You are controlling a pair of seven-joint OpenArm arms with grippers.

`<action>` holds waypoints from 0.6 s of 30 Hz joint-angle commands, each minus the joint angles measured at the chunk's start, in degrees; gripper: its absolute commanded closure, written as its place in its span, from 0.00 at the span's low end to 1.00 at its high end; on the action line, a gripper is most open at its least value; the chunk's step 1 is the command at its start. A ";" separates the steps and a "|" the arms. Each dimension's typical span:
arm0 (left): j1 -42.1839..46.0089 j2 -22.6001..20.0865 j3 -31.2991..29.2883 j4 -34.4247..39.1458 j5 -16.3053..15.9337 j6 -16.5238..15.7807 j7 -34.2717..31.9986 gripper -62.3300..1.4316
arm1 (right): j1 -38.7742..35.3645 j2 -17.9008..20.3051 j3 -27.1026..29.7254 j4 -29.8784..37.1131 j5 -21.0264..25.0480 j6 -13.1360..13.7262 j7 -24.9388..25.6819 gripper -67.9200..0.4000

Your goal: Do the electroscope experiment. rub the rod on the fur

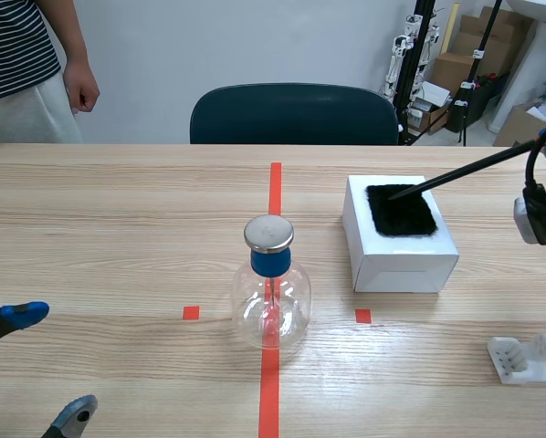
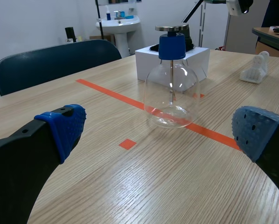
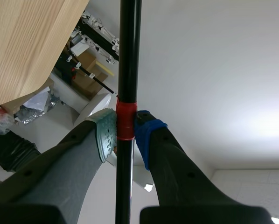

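Observation:
A long black rod (image 1: 456,175) slants down from my right arm at the scene's right edge, its tip resting on the black fur patch (image 1: 400,211) that lies on top of a white box (image 1: 396,251). My right gripper (image 3: 125,128) is shut on the rod (image 3: 129,56) at a red band. The glass electroscope flask (image 1: 270,297), with a blue collar and metal cap, stands on the red tape line at mid table. My left gripper (image 2: 158,130) stands open at the near left, the flask (image 2: 171,88) ahead of it, nothing between its fingers (image 1: 22,316).
A white plastic holder (image 1: 527,359) lies at the near right of the table. A dark chair (image 1: 294,114) stands beyond the far edge. A person's arm and striped shirt (image 1: 36,55) show at the far left. Stands and boxes fill the back right.

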 commanded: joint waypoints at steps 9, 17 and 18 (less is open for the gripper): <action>-0.02 -0.48 -0.48 0.81 -0.59 0.11 -1.18 0.00 | 0.85 0.76 0.48 0.44 1.86 1.68 -3.43 1.00; -0.02 -0.48 -0.48 0.81 -0.61 0.11 -1.18 0.00 | 0.85 -0.42 0.48 1.25 2.27 -1.86 0.13 1.00; -0.02 -0.48 -0.48 0.81 -0.61 0.11 -1.18 0.00 | 0.85 -0.35 0.48 1.25 2.27 -1.44 -0.46 1.00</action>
